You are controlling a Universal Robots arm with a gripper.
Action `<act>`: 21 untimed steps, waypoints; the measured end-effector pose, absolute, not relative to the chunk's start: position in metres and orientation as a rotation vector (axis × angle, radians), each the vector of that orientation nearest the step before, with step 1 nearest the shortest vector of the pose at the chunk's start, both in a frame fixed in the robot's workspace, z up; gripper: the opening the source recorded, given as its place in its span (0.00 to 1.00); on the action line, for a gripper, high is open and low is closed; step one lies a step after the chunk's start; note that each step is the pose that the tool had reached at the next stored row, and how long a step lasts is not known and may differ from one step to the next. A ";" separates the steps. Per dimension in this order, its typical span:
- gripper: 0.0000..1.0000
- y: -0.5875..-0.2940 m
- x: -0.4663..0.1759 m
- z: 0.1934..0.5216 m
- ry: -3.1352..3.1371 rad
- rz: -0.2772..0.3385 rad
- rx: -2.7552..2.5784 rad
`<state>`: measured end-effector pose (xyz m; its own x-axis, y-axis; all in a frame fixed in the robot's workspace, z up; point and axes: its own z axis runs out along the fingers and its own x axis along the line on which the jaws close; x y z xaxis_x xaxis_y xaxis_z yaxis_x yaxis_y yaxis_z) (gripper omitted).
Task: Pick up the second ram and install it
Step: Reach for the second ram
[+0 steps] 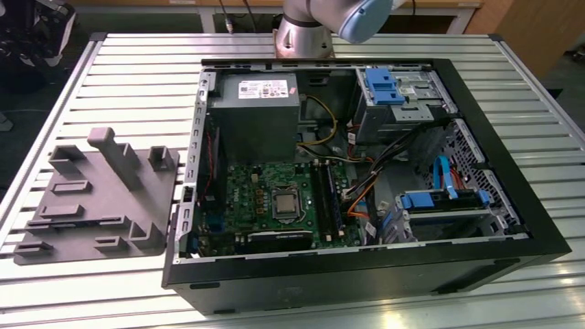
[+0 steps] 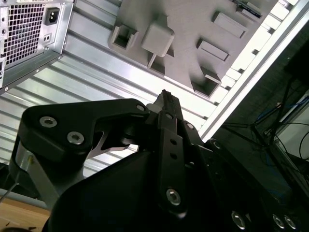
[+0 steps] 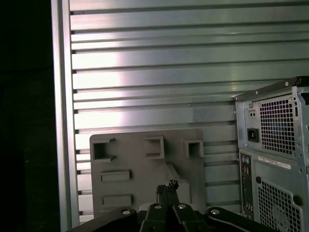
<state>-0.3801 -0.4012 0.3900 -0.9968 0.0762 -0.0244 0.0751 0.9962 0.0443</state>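
Observation:
In both wrist views my gripper (image 3: 167, 187) hangs high over the table with its dark fingers (image 2: 164, 104) pressed together and nothing between them. Below it lies the grey moulded tray (image 3: 145, 164), with upright posts and shallow pockets; in the exterior view the tray (image 1: 96, 199) sits at the left of the open computer case (image 1: 366, 171). I cannot pick out the second ram with certainty. A thin dark strip (image 2: 244, 6) shows at the tray's cut-off corner, and I cannot tell what it is. Long black sockets (image 1: 322, 195) run beside the processor on the green motherboard (image 1: 265, 199).
The case lies on its side on a slatted aluminium table (image 1: 137, 75). Inside are a grey power supply (image 1: 254, 110), blue drive brackets (image 1: 384, 86) and loose cables (image 1: 361, 185). The arm's base (image 1: 306, 31) stands behind the case. The table edge (image 3: 60, 121) drops off beside the tray.

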 end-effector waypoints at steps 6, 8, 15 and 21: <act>0.11 -0.401 -0.385 0.390 3.113 0.068 0.118; 0.11 -0.401 -0.387 0.390 3.113 0.068 0.118; 0.11 -0.401 -0.391 0.390 3.112 0.068 0.118; 0.11 -0.401 -0.394 0.389 3.112 0.068 0.118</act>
<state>-0.3939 -0.4012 0.3894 -0.9968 0.0762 -0.0245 0.0750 0.9962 0.0443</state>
